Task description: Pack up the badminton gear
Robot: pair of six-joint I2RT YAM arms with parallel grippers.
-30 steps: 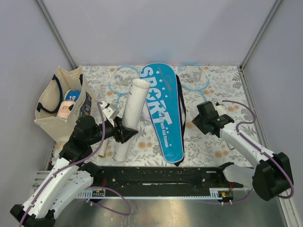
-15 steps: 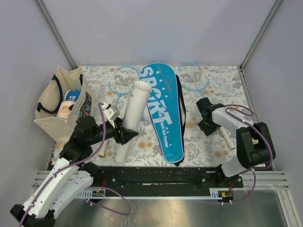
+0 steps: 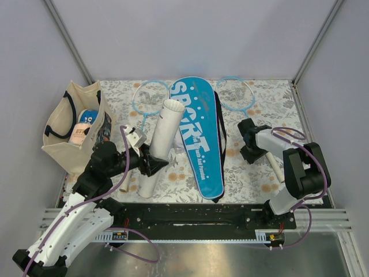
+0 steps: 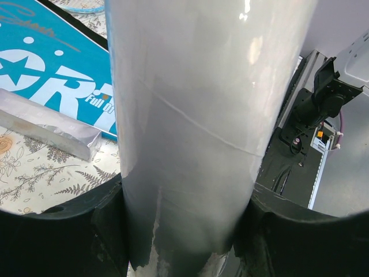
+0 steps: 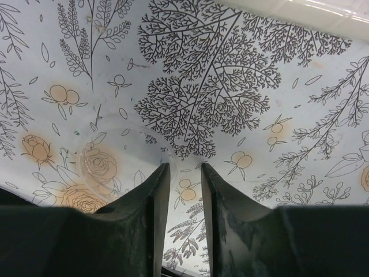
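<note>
My left gripper (image 3: 146, 164) is shut on the long white tube (image 3: 162, 135), which slants up off the cloth; in the left wrist view the tube (image 4: 190, 115) fills the frame between the jaws. The blue "SPORT" cover (image 3: 199, 135) lies flat in the middle and also shows in the left wrist view (image 4: 46, 69). Two light-blue rackets lie behind it, one left (image 3: 149, 96) and one right (image 3: 236, 94). My right gripper (image 3: 249, 153) points down at the cloth beside the right racket's white handle (image 3: 275, 165). Its jaws (image 5: 181, 173) stand a narrow gap apart, empty. No shuttlecocks show.
A clear round lid (image 5: 106, 167) lies on the floral cloth, against my right gripper's left finger. A beige tote bag (image 3: 72, 130) with things in it stands at the left. A grey wrapped bar (image 4: 49, 128) lies by the cover. Grey walls close in the table.
The right arm has changed its pose and its gripper has shifted slightly right and down onto the cloth. The left gripper has kept hold of the tube, barely moving.
</note>
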